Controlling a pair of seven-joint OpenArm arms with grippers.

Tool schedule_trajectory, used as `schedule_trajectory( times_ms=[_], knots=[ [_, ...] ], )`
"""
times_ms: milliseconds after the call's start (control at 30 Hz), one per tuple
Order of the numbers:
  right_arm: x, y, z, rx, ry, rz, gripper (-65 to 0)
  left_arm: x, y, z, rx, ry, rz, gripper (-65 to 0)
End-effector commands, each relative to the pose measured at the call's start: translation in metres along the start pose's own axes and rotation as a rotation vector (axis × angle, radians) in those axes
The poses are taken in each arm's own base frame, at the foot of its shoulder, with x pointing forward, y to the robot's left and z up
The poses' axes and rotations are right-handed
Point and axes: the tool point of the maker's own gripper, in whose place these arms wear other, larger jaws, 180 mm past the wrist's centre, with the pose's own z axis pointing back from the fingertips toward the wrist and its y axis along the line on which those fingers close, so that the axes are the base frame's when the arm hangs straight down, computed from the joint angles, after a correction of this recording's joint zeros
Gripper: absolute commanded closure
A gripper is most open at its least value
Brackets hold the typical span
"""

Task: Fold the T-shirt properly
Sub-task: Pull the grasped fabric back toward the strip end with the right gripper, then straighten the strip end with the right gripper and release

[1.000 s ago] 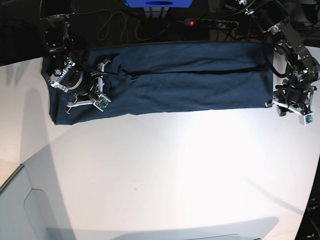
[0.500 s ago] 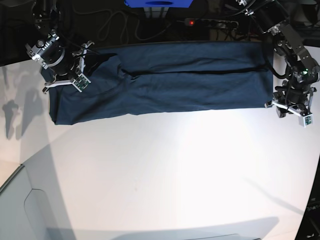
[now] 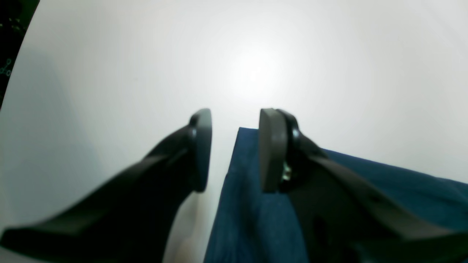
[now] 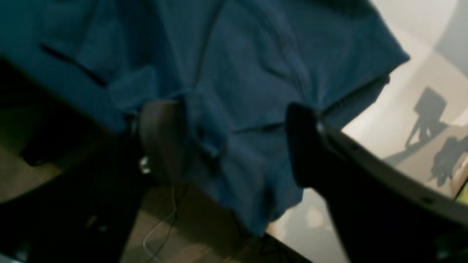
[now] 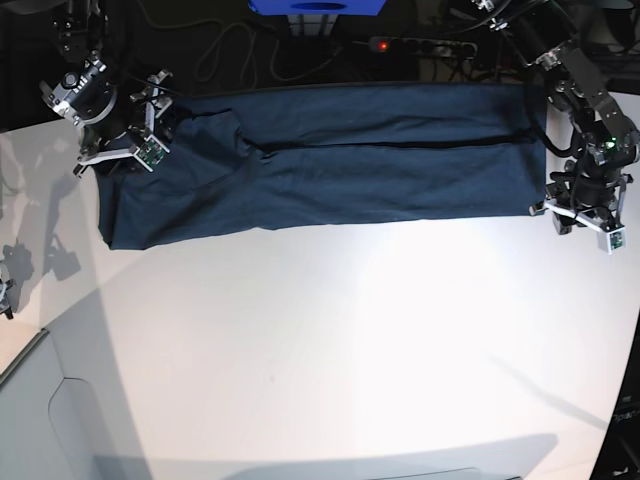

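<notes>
We see the dark navy T-shirt [image 5: 330, 160] lying as a long band across the far side of the white bench [image 5: 330, 350], already folded lengthwise, with a seam line running along its upper half. The right end effector [image 5: 128, 130] hovers over the shirt's end at the left of the base view; its wrist camera shows the jaws spread wide with rumpled cloth [image 4: 226, 120] beneath and between them, nothing pinched. The left end effector [image 5: 585, 215] sits at the opposite end, by the corner of the fabric; its wrist view shows the jaws partly apart, one finger [image 3: 272, 149] over the shirt edge [image 3: 234, 175] and the other over bare bench, gripping nothing that we can see. To do this step well, we judge each end effector should take a clean hold of its own end, through all layers, and the bunched cloth near the right one should be smoothed before the band is folded across. The right wrist view is blurred, so we cannot tell whether its fingers touch the cloth. Collar and label are not visible, and the shirt's far edge merges with the dark background.
</notes>
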Motion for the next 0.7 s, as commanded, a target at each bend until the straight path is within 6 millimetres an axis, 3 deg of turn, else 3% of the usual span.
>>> schedule_trajectory(
  times_ms=[0,200,433,667],
  knots=[
    [0.011,-0.012,0.009,-0.034,-0.045,0.022,-45.3,0.017,0.003,0.004,0.007,-0.052,-0.007,-20.9],
    [0.033,-0.049,0.029,-0.185,-0.110,-0.023,-37.5,0.018,0.003,0.008,0.010,-0.057,-0.017,-20.9],
    [0.040,-0.083,0.040,-0.323,-0.168,-0.173,-26.8,0.022,0.003,0.023,0.025,-0.086,-0.056,-20.8],
    [0.042,-0.084,0.039,-0.328,-0.186,-0.197,-26.0,0.020,0.018,0.027,0.061,-0.088,-0.027,-20.8]
  ],
)
